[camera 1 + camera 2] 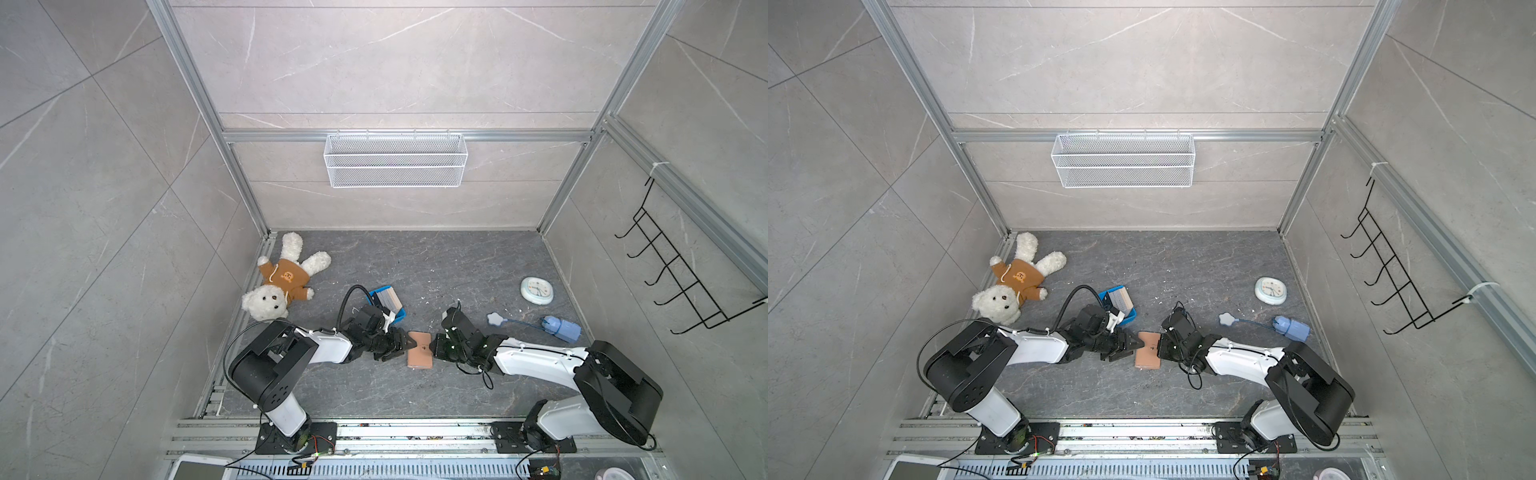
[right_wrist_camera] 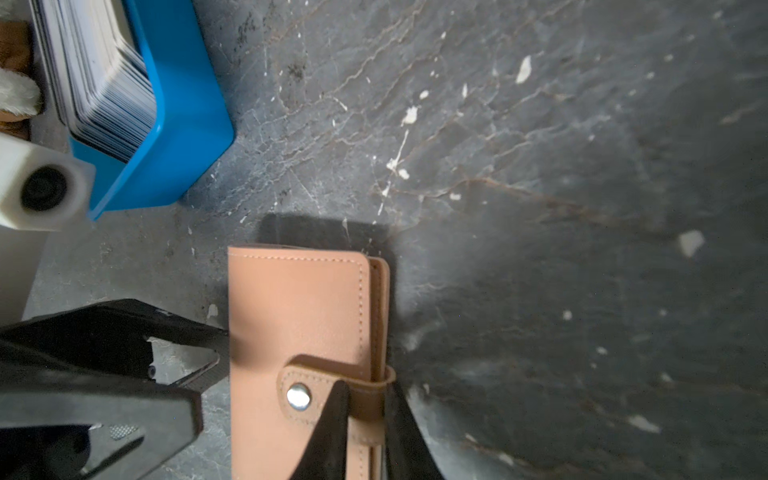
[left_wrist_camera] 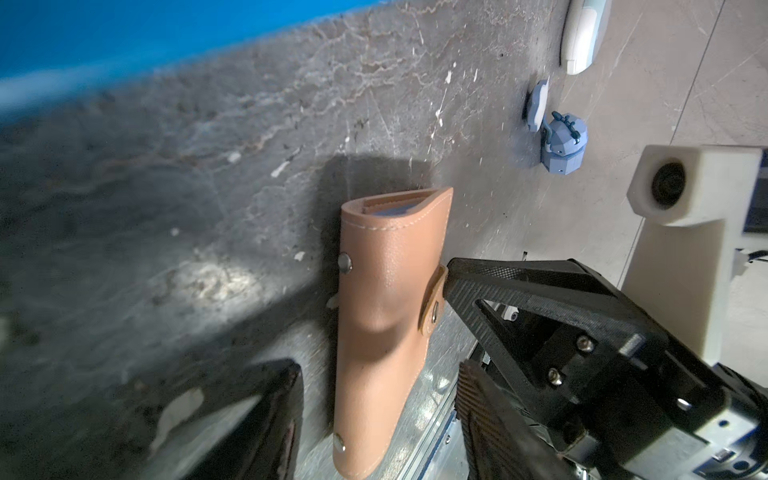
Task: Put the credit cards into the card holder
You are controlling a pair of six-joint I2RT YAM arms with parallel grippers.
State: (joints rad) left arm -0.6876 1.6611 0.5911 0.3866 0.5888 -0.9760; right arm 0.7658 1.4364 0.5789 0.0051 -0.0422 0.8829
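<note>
Pinching card holder (image 2: 299,307): right tool (image 2: 368,386), near-closed

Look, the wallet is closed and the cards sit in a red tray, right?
Not red. The tray holding the cards is blue, as the right wrist view shows. The wallet is closed, as you said.

The tan card holder (image 3: 386,316) lies on the grey table (image 3: 208,166), right pincer (image 3: 451,286) tip touching its strap (image 3: 432,307).
</note>
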